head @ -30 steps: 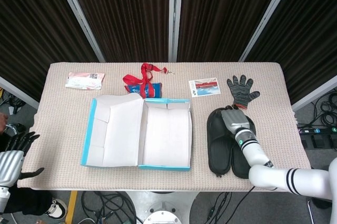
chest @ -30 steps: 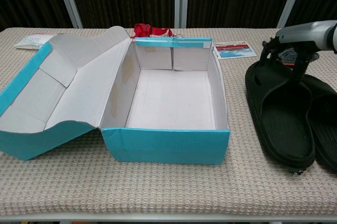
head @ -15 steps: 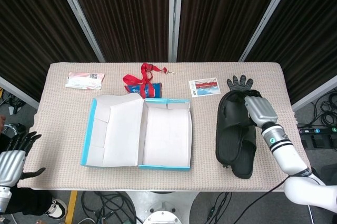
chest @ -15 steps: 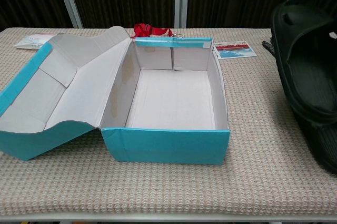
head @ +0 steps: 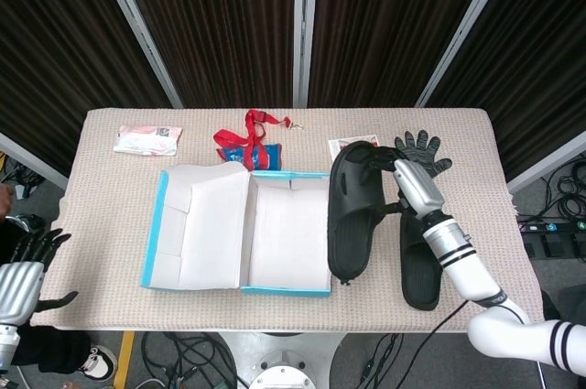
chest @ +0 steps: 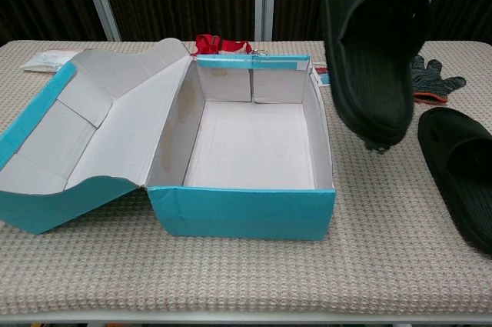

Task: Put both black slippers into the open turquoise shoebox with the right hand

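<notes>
One slipper (head: 352,210), gripped at its strap by the right hand (head: 414,184), has swung leftward to the box's (head: 288,229) 3 o'clock edge; the other slipper (head: 421,265) stays on the table. Left hand (head: 23,270) idles open.

One slipper (head: 352,210) now aloft beside shoebox (head: 243,288)

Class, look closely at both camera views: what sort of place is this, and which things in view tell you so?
Probably a robot test or lab setup, not a home: dark curtain panels on metal posts behind the cloth-covered table, loose cables on the floor, and a robot's right hand lifting a black slipper.
</notes>
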You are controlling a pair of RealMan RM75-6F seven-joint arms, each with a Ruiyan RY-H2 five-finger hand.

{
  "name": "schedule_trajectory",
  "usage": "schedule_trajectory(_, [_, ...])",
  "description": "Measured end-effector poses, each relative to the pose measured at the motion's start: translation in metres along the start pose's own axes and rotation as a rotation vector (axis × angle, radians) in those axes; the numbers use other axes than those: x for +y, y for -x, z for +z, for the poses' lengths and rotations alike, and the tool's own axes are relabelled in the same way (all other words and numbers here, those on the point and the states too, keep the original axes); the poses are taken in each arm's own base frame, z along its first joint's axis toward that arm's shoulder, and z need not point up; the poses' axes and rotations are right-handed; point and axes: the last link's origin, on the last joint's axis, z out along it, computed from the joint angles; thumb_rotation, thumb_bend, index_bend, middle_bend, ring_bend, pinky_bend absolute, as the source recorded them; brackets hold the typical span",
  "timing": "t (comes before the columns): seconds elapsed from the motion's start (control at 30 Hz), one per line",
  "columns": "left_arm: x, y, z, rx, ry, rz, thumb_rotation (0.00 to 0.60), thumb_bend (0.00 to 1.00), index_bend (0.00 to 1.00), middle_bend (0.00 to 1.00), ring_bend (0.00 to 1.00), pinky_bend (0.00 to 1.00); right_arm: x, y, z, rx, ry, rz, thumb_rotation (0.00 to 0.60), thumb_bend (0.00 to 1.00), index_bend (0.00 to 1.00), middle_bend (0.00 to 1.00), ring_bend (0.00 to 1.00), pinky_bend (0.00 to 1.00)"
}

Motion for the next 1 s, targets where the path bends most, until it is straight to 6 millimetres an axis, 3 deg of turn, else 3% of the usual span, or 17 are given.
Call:
schedule_trajectory(0.6, [-0.02, 0.004, -0.004, 0.0, -0.047, -0.01, 0.6, 0.06, 0.13, 0.08, 0.0, 0.05, -0.016, 0.086, 0.059, -0.062, -0.142, 0.436, 0.6, 0.14, 0.52, 0.47, 0.13, 0.17])
schedule_trajectory(1.0, [-0.034, 0.006, -0.005, 0.002, -0.06, -0.011, 0.6, 0.06, 0.13, 0.08, 0.0, 0.05, -0.017, 0.124, 0.084, -0.18, -0.115, 0.644, 0.6, 0.08, 0.52, 0.46, 0.13, 0.18])
